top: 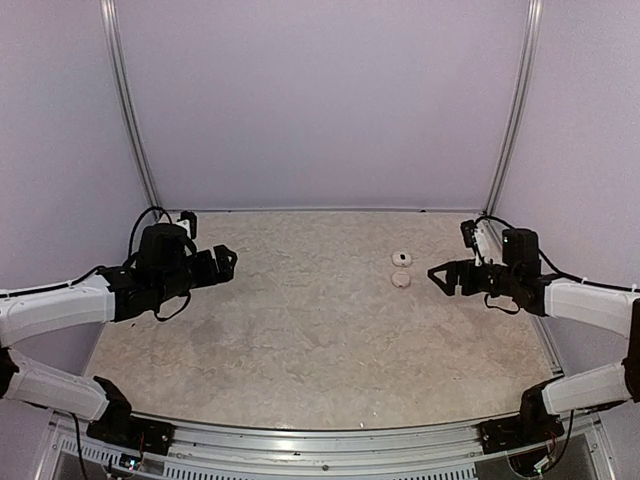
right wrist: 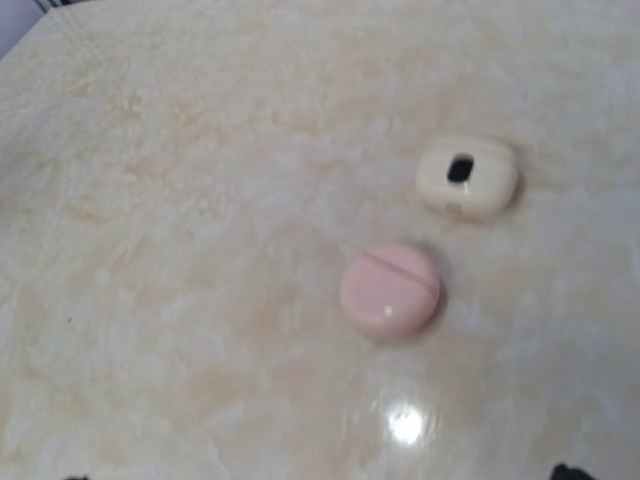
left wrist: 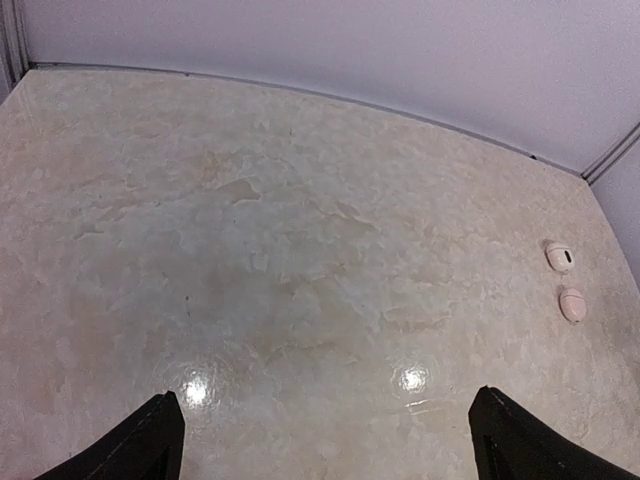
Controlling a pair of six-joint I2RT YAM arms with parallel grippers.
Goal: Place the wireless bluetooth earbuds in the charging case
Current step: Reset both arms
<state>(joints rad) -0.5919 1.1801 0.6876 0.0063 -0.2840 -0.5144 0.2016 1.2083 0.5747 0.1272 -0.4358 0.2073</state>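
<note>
Bench (top: pixel 300 340) seen from above, with both wrist views. Pink case (right wrist: pixel 390 290) — round, lid shut, a seam across its top — lies flat on the marbled surface; take it as your reference. White case (right wrist: pixel 467 177), with a dark opening in its upper face, sits just beyond the pink case, near but not touching. Right jaws stand open just right of the pink case, above the bench, gripping nothing. Left jaws — fingertips (left wrist: pixel 150 440) spread wide — stand open and empty, well left of the pink case.
</note>
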